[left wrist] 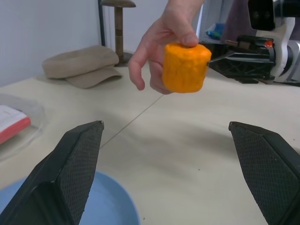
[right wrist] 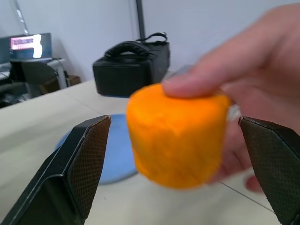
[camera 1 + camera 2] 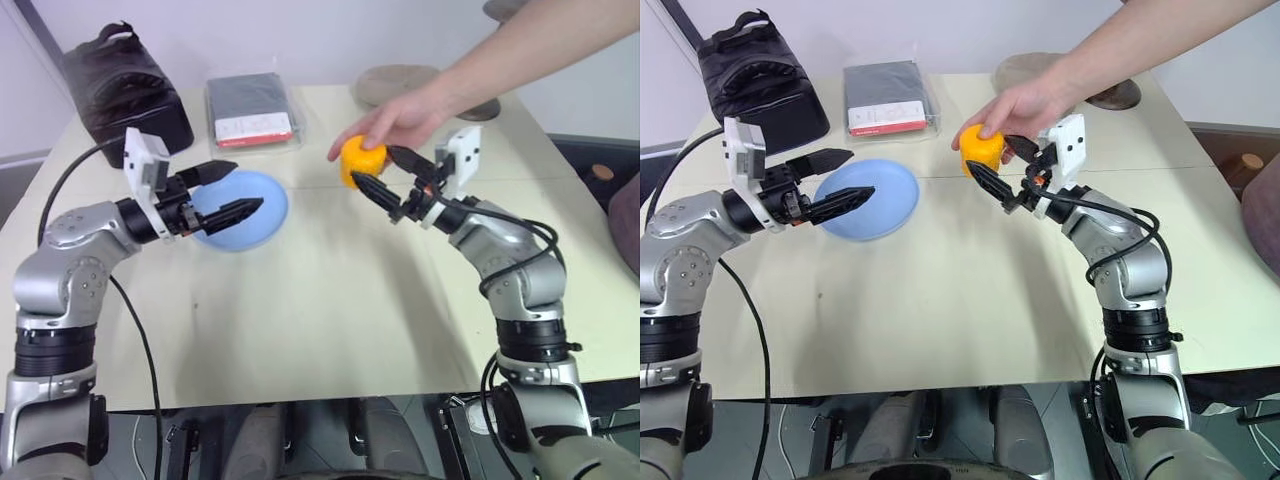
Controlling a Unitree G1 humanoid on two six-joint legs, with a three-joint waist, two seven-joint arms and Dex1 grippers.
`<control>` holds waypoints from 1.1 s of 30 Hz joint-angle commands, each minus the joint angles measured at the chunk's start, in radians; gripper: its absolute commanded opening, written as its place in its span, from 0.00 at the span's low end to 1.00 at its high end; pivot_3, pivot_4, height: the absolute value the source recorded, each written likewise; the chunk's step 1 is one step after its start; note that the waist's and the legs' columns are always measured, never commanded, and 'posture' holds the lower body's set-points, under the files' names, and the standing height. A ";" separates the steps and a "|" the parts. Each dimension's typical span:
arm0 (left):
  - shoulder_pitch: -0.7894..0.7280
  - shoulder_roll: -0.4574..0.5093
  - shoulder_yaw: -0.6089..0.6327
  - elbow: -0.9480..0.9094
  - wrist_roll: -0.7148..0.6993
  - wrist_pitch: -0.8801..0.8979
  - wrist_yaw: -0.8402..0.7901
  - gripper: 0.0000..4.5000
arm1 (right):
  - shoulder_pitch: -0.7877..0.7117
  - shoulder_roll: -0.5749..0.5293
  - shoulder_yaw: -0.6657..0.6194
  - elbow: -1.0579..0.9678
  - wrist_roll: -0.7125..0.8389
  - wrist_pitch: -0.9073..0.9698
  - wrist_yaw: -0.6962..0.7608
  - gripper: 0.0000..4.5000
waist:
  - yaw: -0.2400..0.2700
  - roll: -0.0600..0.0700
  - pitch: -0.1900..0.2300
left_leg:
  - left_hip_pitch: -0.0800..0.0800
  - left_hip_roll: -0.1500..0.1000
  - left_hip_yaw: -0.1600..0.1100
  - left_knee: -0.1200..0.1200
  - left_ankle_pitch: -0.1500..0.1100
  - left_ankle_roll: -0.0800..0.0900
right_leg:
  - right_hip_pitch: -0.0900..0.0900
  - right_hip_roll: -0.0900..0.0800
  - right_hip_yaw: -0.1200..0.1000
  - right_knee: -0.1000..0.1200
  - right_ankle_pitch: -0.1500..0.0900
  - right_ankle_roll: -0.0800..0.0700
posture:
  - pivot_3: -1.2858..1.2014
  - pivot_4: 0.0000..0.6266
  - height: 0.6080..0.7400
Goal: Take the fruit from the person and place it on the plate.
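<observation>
Right gripper gapes wide around the fruit, which the person's hand pinches from above for handover; left gripper hangs unclenched, empty, over the plate.

No readable text in these views.
The flat dark package at the far side of the table carries a white and red label, but its print is too small to read. A screen in the background of the right wrist view glows, and its content is only a blur.
</observation>
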 commanded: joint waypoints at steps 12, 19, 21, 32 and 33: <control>0.030 0.010 0.052 -0.073 -0.011 -0.005 0.047 1.00 | -0.061 0.060 0.018 0.094 -0.035 -0.098 0.031 0.56 | 0.000 0.000 0.000 | 0.000 0.000 0.000 0.000 0.000 0.000 | 0.000 -0.001 0.000 0.000 0.000 0.000 | 0.52 0.24 1.00; 0.047 0.022 0.071 -0.073 -0.009 -0.004 0.057 1.00 | -0.058 0.080 0.060 0.089 -0.046 -0.084 0.051 0.56 | -0.002 0.000 0.000 | 0.000 0.000 0.000 0.000 0.000 0.000 | 0.000 -0.001 0.000 0.000 0.000 0.000 | 0.52 0.24 1.00; 0.068 0.029 0.088 -0.079 -0.011 -0.001 0.063 1.00 | -0.068 0.124 0.095 0.123 -0.062 -0.105 0.054 0.56 | -0.007 0.000 0.000 | 0.000 0.000 0.000 -0.001 0.000 0.000 | -0.001 0.000 0.000 0.000 0.000 0.000 | 0.52 0.24 1.00; 0.244 0.037 0.211 -0.191 -0.034 0.025 0.151 1.00 | -0.309 0.348 0.152 0.733 -0.242 -0.474 0.069 0.56 | -0.008 0.000 0.000 | 0.000 0.000 0.000 -0.004 0.002 -0.005 | -0.004 0.000 0.001 0.003 0.000 -0.001 | 0.52 0.24 1.00; 0.263 0.037 0.227 -0.204 -0.040 0.031 0.159 1.00 | -0.340 0.362 0.149 0.801 -0.254 -0.509 0.068 0.56 | -0.009 0.000 0.000 | 0.000 0.000 0.000 -0.004 0.002 -0.005 | -0.004 0.000 0.001 0.002 0.000 -0.001 | 0.52 0.24 1.00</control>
